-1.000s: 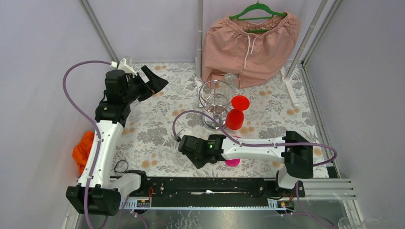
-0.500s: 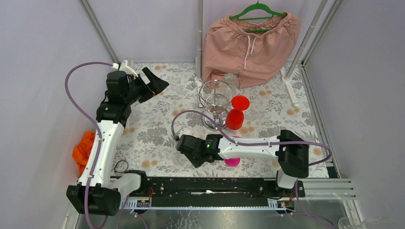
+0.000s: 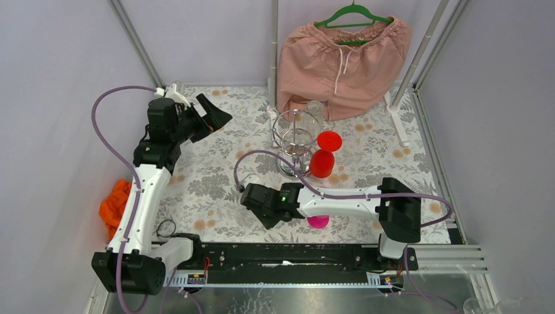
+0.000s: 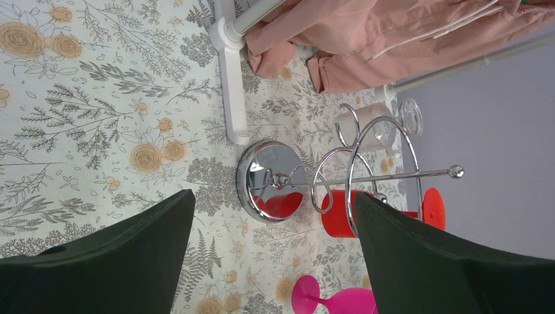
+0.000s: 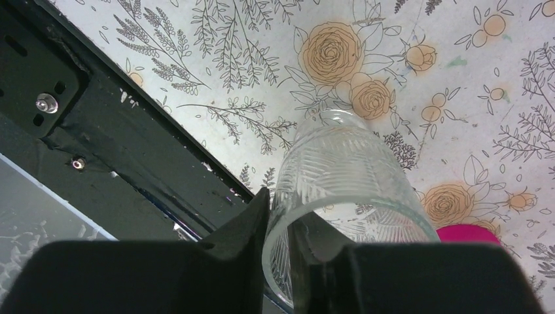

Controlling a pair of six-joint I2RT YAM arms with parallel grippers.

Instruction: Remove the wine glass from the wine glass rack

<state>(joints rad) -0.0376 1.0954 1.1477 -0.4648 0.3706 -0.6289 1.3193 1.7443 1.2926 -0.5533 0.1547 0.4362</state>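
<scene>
The chrome wine glass rack [image 3: 296, 139] stands mid-table; its round base [image 4: 271, 181] and wire ring [image 4: 383, 171] show in the left wrist view. A red wine glass [image 3: 322, 159] is upside down at the rack's right side [image 4: 339, 214]; I cannot tell whether it hangs from the ring. A clear wine glass [image 3: 316, 108] is upside down at the rack's far side [image 4: 373, 127]. My left gripper [image 3: 213, 114] is open and empty, left of the rack [image 4: 273, 195]. My right gripper [image 3: 262, 212] is slightly open and opening around the rim of a clear ribbed glass [image 5: 347, 176] near the front rail.
A pink wine glass [image 3: 319, 222] stands upright on the floral cloth under my right arm [image 4: 340, 301]. Pink shorts [image 3: 343, 59] hang on a green hanger at the back. An orange cloth [image 3: 113, 204] lies at the left. A black rail [image 5: 98, 144] runs along the near edge.
My right arm has shifted a little to the left with the clear ribbed glass still between the fingers. My left arm has barely moved.
</scene>
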